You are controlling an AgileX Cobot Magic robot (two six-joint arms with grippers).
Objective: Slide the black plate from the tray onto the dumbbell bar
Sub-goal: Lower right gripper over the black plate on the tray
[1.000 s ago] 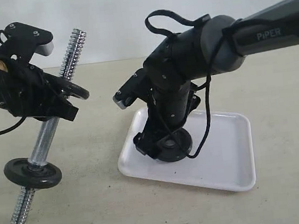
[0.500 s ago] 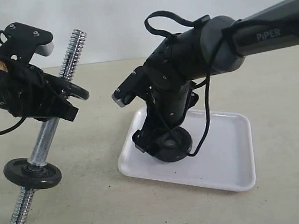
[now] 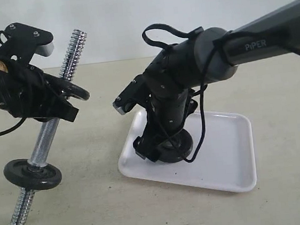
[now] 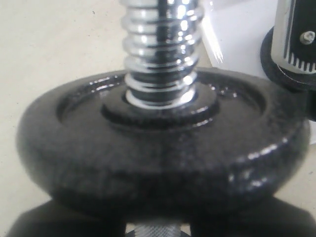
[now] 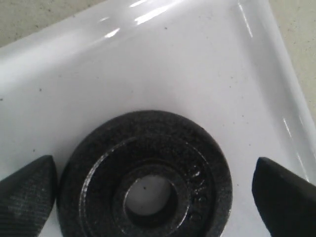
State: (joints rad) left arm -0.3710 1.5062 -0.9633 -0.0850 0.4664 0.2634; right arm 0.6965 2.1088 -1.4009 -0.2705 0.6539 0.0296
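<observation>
Black plate (image 5: 197,168) in tray (image 5: 197,74), right gripper (image 5: 155,195) spread astride; left gripper (image 3: 58,103) clamps dumbbell bar (image 3: 43,142).

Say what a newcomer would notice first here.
The left end effector holds a chrome threaded dumbbell bar steeply tilted, on the left. On the right, the open right end effector straddles a flat round black plate lying in a shallow white rectangular tray.

The forearm link of the right arm (image 3: 270,30) carries the white brand marking "PiPER". Raised marks on the black plate (image 5: 153,148) are too blurred to read.
</observation>
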